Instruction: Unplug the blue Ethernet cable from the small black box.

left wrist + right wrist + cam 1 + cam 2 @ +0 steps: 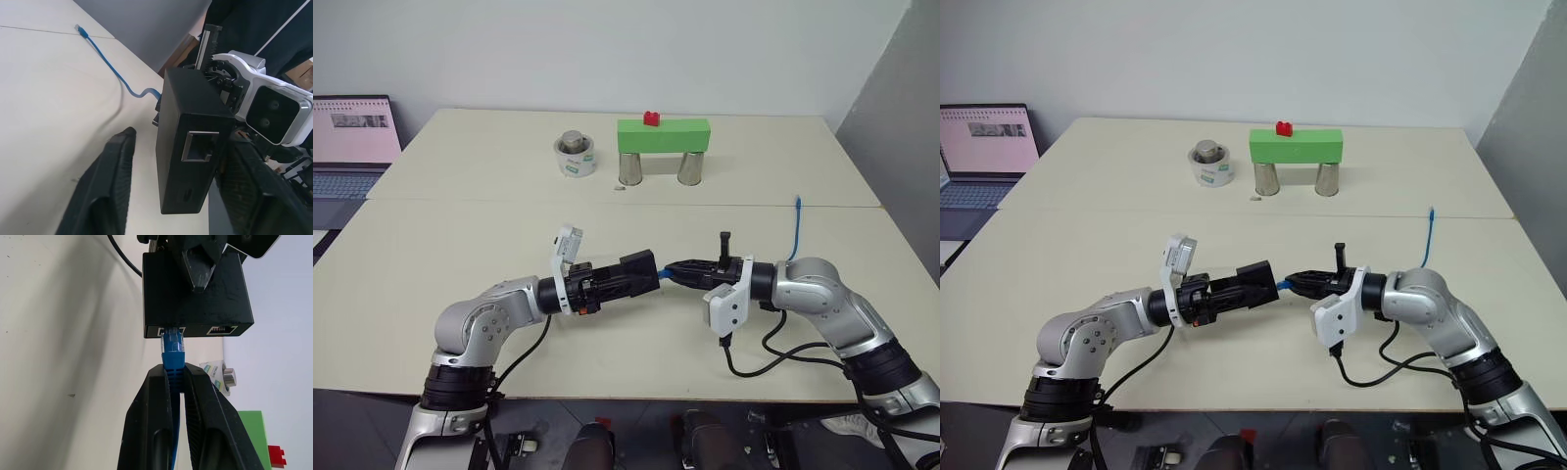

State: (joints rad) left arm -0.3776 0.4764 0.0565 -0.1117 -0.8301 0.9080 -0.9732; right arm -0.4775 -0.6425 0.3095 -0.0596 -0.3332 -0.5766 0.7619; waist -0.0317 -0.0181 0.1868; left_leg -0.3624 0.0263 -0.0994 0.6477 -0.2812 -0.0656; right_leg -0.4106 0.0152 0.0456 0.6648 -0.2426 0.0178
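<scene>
The small black box (639,265) hangs above the table between my two hands. My left gripper (181,139) reaches around it from the left. One finger (110,186) stands a little apart from the box's side, and the other finger (249,191) lies close against it. The blue Ethernet cable (795,230) is plugged into a port on the box's right face. My right gripper (177,371) is shut on the blue plug (172,346) just outside the port. The cord runs behind my right arm, and its free end (797,201) lies on the table.
At the back of the table a green block (663,135) with a small red brick (652,119) rests on two metal cans (630,169). A tape roll (576,157) stands to its left. A laptop (352,147) sits at the far left. A black cable (759,357) loops under my right arm.
</scene>
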